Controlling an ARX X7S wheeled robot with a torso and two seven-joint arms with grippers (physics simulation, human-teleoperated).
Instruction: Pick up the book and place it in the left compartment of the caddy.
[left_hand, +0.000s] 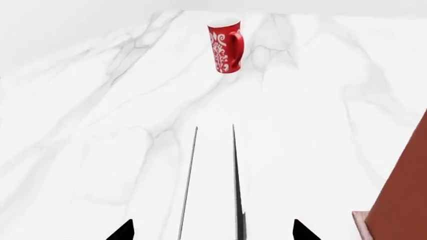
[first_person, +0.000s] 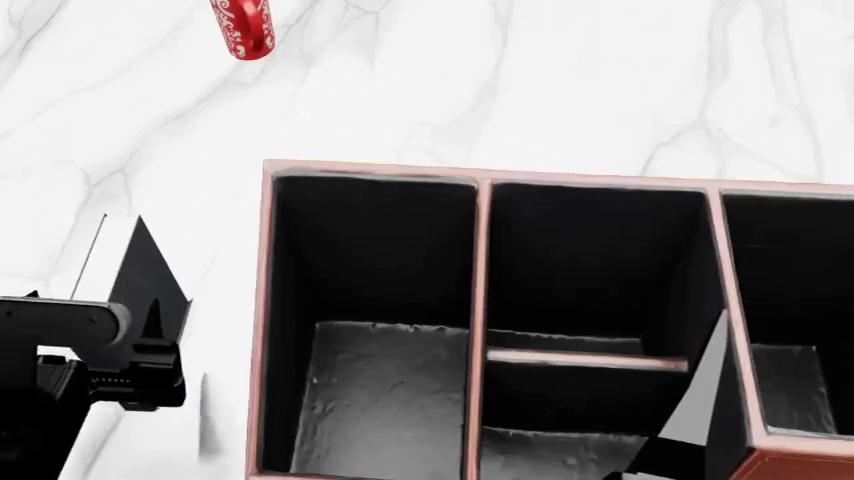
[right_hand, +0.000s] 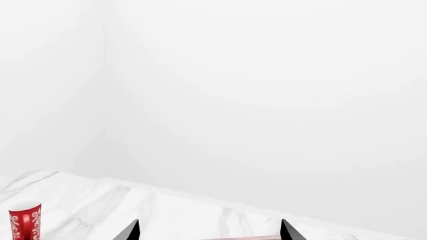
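The book (left_hand: 213, 190) shows edge-on as a white page strip between two thin dark cover lines. It lies between the jaws of my left gripper (left_hand: 212, 231), which stand wide open with a gap on each side of it. In the head view its dark cover (first_person: 150, 270) stands just left of the caddy (first_person: 374, 168). The caddy's left compartment (first_person: 380, 390) is black-walled with a grey textured floor and holds nothing. My right gripper (right_hand: 208, 231) is open and empty, and one finger (first_person: 694, 400) hangs over the caddy's middle-right part.
A red patterned mug (left_hand: 225, 45) stands far back on the white marble table, also in the head view (first_person: 243, 25) and the right wrist view (right_hand: 25, 220). The caddy's reddish outer wall (left_hand: 407, 190) is close beside my left gripper.
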